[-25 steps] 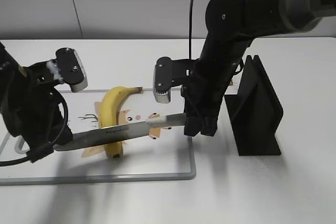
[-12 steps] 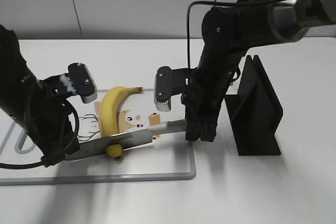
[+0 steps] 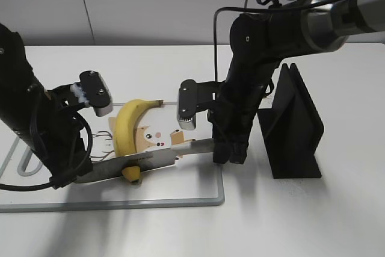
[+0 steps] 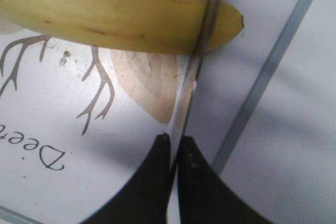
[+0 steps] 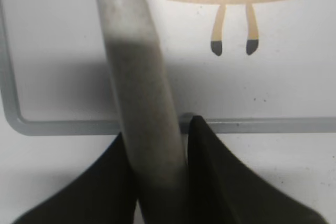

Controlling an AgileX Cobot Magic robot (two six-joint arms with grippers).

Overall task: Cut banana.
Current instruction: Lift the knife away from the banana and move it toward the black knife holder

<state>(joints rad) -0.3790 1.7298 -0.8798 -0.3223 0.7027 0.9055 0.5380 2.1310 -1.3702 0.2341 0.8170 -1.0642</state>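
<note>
The knife (image 3: 138,162) has sunk lower into the banana (image 3: 127,136), between both grippers.

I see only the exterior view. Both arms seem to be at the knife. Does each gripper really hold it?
Observer: Yes for the right gripper. In the right wrist view its fingers are shut on the knife handle.
Operator: And the left one, at the tip?
Observer: In the left wrist view the left gripper pinches the thin blade edge-on between its two fingertips.
Operator: Where exactly does the blade meet the banana?
Observer: The left wrist view shows it crossing the banana close to its dark-tipped end, so only a short piece lies beyond the blade.
</note>
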